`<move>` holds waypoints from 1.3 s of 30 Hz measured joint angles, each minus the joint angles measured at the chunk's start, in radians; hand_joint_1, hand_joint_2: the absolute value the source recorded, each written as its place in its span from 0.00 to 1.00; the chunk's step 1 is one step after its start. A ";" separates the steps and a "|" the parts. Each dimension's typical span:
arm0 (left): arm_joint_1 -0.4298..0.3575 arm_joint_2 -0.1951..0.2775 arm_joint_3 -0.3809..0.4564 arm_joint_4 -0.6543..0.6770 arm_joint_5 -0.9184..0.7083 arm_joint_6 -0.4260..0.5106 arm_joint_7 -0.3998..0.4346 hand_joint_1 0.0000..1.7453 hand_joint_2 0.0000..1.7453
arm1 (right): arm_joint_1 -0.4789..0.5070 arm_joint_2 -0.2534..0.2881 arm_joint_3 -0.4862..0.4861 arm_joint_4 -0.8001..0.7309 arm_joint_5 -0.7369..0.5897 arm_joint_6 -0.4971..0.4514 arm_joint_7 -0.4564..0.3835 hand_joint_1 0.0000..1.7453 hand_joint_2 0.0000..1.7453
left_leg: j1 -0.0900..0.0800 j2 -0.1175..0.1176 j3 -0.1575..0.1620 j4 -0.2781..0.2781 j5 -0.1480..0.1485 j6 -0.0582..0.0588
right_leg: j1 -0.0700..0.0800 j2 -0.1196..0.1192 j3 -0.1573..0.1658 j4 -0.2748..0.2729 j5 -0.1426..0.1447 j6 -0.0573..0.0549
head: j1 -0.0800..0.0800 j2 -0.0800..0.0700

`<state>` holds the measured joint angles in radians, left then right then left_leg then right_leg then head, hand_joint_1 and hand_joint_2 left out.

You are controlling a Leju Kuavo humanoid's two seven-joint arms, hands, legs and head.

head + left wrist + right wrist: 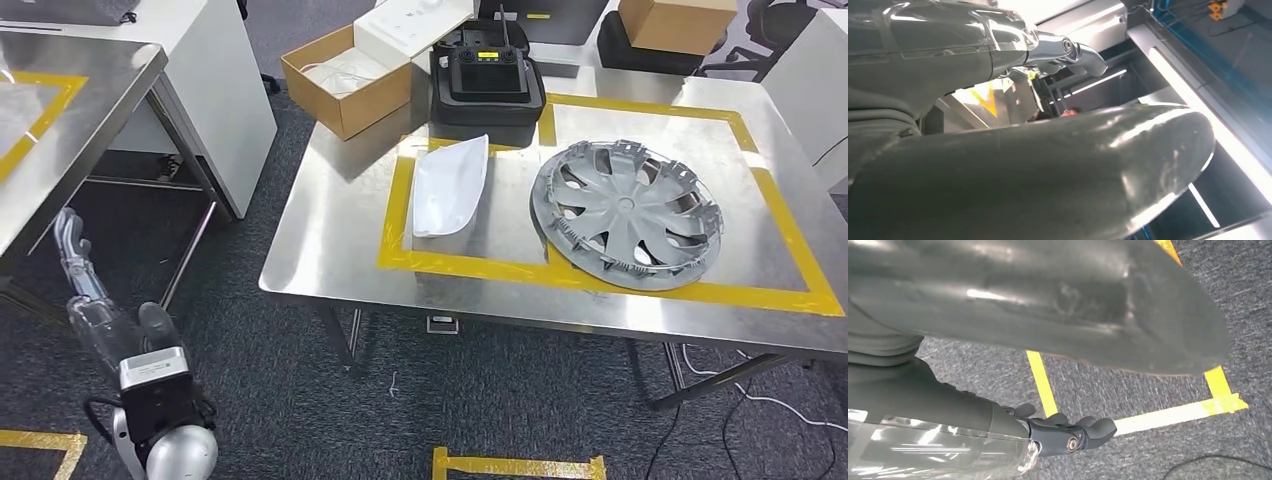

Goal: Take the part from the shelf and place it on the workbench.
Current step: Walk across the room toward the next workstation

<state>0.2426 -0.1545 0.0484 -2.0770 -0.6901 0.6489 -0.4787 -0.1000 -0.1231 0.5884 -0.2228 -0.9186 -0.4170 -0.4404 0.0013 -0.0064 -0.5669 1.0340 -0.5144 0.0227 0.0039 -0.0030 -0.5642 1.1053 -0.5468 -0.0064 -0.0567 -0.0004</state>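
While the white part [450,187] lies flat on the workbench [330,250] inside the yellow tape, w/ the wheel cover [627,213] just beside it, nothing is held — left hand [92,300] hangs over carpet left of the bench, fingers extended; right hand [1068,432], fingers loosely apart over carpet.

On the steel workbench [330,250] we see bare metal along the near edge and at the left of the yellow tape frame [470,265], while the white part [450,185] and the silver wheel cover [625,212] take up most of the taped area, with a strip of bare steel between them. The far side is crowded by the open cardboard box [345,80] and the black case [487,85]. Our left hand [85,290] hangs empty, fingers apart, over carpet between this bench and the steel table [60,110] to its left.
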 joint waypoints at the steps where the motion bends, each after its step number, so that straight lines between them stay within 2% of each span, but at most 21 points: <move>1: -0.001 0.002 -0.002 0.000 0.000 0.000 0.000 0.00 0.00 | -0.001 -0.001 0.000 0.000 0.000 0.000 0.000 0.00 0.00 | -0.002 0.000 -0.002 0.000 0.003 -0.002 | 0.006 0.000 0.031 -0.056 0.013 -0.012 | 0.000 0.000; 3: -0.003 0.005 -0.004 0.000 0.000 0.000 0.000 0.00 0.00 | -0.003 -0.004 -0.002 0.000 -0.001 0.001 -0.001 0.00 0.00 | 0.001 0.000 -0.007 0.000 0.009 -0.011 | 0.014 0.001 0.050 -0.103 0.015 -0.026 | -0.001 0.000; 6: -0.004 0.012 -0.006 -0.002 0.000 0.000 0.001 0.00 0.00 | -0.003 -0.004 -0.006 0.000 -0.004 0.002 -0.004 0.00 0.00 | 0.006 0.001 -0.014 0.006 0.005 -0.027 | 0.012 -0.001 0.054 -0.129 0.036 -0.023 | -0.001 0.000; 8: -0.004 0.018 -0.007 -0.002 0.001 0.000 0.002 0.00 0.00 | -0.003 -0.003 -0.007 0.000 -0.011 0.004 -0.011 0.00 0.00 | 0.007 0.002 -0.041 0.068 -0.044 -0.037 | 0.007 -0.005 0.057 -0.147 0.051 -0.019 | -0.003 0.000; 10: -0.005 0.023 -0.007 -0.001 0.008 0.000 0.000 0.00 0.00 | -0.002 -0.002 -0.008 0.000 -0.016 0.006 -0.017 0.00 0.00 | 0.009 0.002 -0.091 0.183 -0.108 -0.048 | 0.006 -0.005 0.049 -0.146 0.056 -0.020 | -0.004 0.000; 11: -0.005 0.026 -0.007 -0.001 0.013 0.000 -0.004 0.00 0.00 | -0.001 -0.002 -0.008 0.001 -0.018 0.006 -0.018 0.00 0.00 | 0.011 0.003 -0.109 0.226 -0.122 -0.053 | 0.006 -0.004 0.045 -0.144 0.057 -0.018 | -0.004 0.000; 12: -0.005 0.028 -0.007 0.000 0.016 0.000 -0.008 0.00 0.00 | 0.000 -0.002 -0.008 0.001 -0.021 0.005 -0.016 0.00 0.00 | 0.012 0.004 -0.111 0.239 -0.118 -0.057 | 0.005 -0.003 0.042 -0.141 0.058 -0.017 | -0.004 0.000; 13: -0.005 0.031 -0.007 0.001 0.019 0.000 -0.012 0.00 0.00 | 0.001 -0.002 -0.008 0.001 -0.023 0.005 -0.015 0.00 0.00 | 0.015 0.004 -0.095 0.216 -0.095 -0.061 | 0.003 0.000 0.040 -0.136 0.057 -0.014 | -0.004 0.000; 15: -0.006 0.034 -0.007 0.001 0.021 0.000 -0.017 0.00 0.00 | 0.000 -0.003 -0.010 0.001 -0.025 0.004 -0.011 0.00 0.00 | 0.020 0.000 -0.030 0.106 -0.040 -0.067 | -0.001 0.006 0.033 -0.119 0.051 -0.004 | -0.004 0.000; 17: -0.007 0.037 -0.008 0.002 0.029 0.000 -0.018 0.00 0.00 | -0.002 -0.004 -0.015 0.001 -0.026 0.004 -0.009 0.00 0.00 | 0.022 -0.010 0.008 0.030 -0.023 -0.058 | -0.001 0.013 0.018 -0.094 0.042 0.009 | -0.005 0.000; 20: -0.009 0.041 -0.009 0.002 0.047 0.000 -0.021 0.00 0.00 | -0.001 -0.006 -0.023 0.001 -0.027 0.004 -0.004 0.00 0.00 | 0.020 -0.011 0.005 0.021 -0.024 -0.031 | -0.002 0.019 0.005 -0.084 0.041 0.023 | -0.005 0.000; 22: -0.010 0.042 -0.009 0.003 0.052 0.000 -0.024 0.00 0.00 | -0.001 -0.007 -0.025 0.001 -0.026 0.004 -0.001 0.00 0.00 | 0.022 -0.006 0.004 0.019 -0.020 -0.020 | -0.004 0.017 -0.007 -0.055 0.018 0.033 | -0.002 0.000; 25: -0.010 0.044 -0.009 0.004 0.056 0.000 -0.025 0.00 0.00 | -0.002 -0.007 -0.025 0.001 -0.027 0.004 0.000 0.00 0.00 | 0.022 0.003 -0.003 0.018 -0.016 -0.011 | -0.006 0.009 -0.083 0.115 -0.074 0.046 | 0.003 0.000; 26: -0.011 0.044 -0.009 0.005 0.059 0.000 -0.025 0.00 0.00 | -0.002 -0.006 -0.025 0.001 -0.027 0.005 0.001 0.00 0.00 | 0.021 0.006 -0.005 0.019 -0.015 -0.010 | -0.006 0.008 -0.107 0.168 -0.093 0.047 | 0.003 0.000; 27: -0.011 0.045 -0.009 0.007 0.063 0.000 -0.028 0.00 0.00 | 0.000 -0.005 -0.025 0.001 -0.027 0.005 0.001 0.00 0.00 | 0.019 0.008 -0.006 0.019 -0.015 -0.009 | -0.007 0.008 -0.118 0.192 -0.093 0.045 | 0.003 0.000; 28: -0.011 0.045 -0.009 0.008 0.068 0.000 -0.031 0.00 0.00 | 0.001 -0.004 -0.025 0.001 -0.027 0.006 0.001 0.00 0.00 | 0.018 0.009 -0.006 0.019 -0.014 -0.009 | -0.006 0.008 -0.110 0.176 -0.074 0.041 | 0.003 0.000; 31: -0.016 0.047 -0.012 0.009 0.089 0.000 -0.043 0.00 0.00 | 0.000 -0.005 -0.025 0.001 -0.026 0.007 0.002 0.00 0.00 | 0.014 0.013 -0.005 0.018 -0.014 -0.011 | 0.002 -0.001 -0.018 -0.012 0.019 0.018 | 0.003 0.000; 33: -0.019 0.049 -0.016 0.010 0.095 0.000 -0.045 0.00 0.00 | -0.003 -0.008 -0.025 0.001 -0.026 0.008 0.003 0.00 0.00 | 0.015 0.015 -0.007 0.015 -0.010 -0.018 | 0.011 -0.008 0.014 -0.084 0.034 0.006 | 0.003 0.000; 36: -0.022 0.050 -0.026 0.013 0.101 0.000 -0.050 0.00 0.00 | -0.004 -0.010 -0.025 0.000 -0.026 0.010 0.003 0.00 0.00 | 0.015 0.019 -0.007 0.009 -0.007 -0.034 | 0.013 -0.003 0.019 -0.107 0.044 -0.003 | 0.002 0.000; 37: -0.023 0.050 -0.027 0.014 0.103 0.000 -0.054 0.00 0.00 | -0.004 -0.010 -0.025 0.001 -0.026 0.010 0.002 0.00 0.00 | 0.015 0.016 -0.012 0.021 -0.019 -0.039 | 0.011 -0.002 0.023 -0.117 0.050 -0.007 | 0.001 0.000; 39: -0.025 0.050 -0.028 0.016 0.105 0.000 -0.061 0.00 0.00 | -0.003 -0.010 -0.025 0.001 -0.026 0.010 0.003 0.00 0.00 | 0.015 0.008 -0.047 0.102 -0.074 -0.045 | 0.006 -0.001 0.028 -0.131 0.061 -0.014 | -0.001 0.000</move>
<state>0.2173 -0.1040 0.0206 -2.0614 -0.5852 0.6489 -0.5398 -0.1031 -0.1327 0.5631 -0.2220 -0.9442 -0.4069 -0.4378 0.0167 0.0018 -0.6141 1.1357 -0.5880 -0.0220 0.0103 -0.0036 -0.5362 0.9738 -0.4861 -0.0203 -0.0578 -0.0004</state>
